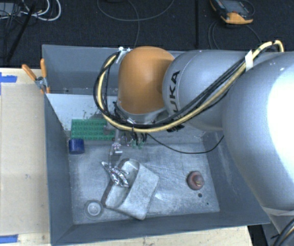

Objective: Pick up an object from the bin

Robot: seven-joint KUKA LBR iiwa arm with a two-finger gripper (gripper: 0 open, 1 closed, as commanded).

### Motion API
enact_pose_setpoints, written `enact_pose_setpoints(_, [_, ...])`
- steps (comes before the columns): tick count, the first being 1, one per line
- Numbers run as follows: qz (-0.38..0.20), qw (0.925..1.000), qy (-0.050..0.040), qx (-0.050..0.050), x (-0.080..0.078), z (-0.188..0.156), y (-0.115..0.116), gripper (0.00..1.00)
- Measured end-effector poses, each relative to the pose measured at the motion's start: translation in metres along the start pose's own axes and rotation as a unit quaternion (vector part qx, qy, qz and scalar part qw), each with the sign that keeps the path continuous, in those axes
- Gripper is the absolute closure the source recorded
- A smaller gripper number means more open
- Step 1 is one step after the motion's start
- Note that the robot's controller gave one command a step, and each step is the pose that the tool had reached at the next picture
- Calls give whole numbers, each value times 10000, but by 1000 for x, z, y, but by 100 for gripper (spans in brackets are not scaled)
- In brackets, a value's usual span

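Directly beneath the pincer [117,174], whose state, spread or pressed together, I cannot tell, lies a grey folded pad [139,191], so a good grasp probably means descending straight onto the pad's edge, clear of the green studded plate [89,129] behind it.

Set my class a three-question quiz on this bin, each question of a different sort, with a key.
1. True or false: the small blue piece lies just beside the green studded plate.
2. Which thing is nearest the gripper? A: the pale grey pad. B: the green studded plate. C: the small blue piece.
3. Fill in: the brown round thing lies to the view's ____ of the pale grey pad.
Key: 1 true; 2 A; 3 right.
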State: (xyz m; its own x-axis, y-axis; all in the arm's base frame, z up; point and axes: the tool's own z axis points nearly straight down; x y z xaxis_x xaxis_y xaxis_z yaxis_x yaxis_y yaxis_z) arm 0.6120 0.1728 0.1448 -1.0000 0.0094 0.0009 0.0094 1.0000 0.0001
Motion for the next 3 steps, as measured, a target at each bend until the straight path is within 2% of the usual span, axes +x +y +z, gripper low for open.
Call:
enact_pose_setpoints(1, [-1423, 9898, -39, -9, 65, 44, -25, 0])
enact_pose_setpoints(2, [-1408, 9900, -15, -8, 66, 46, -26, 100])
enact_pose_setpoints(3, [-1157, 9933, -49, -6, 63, -77, -32, 100])
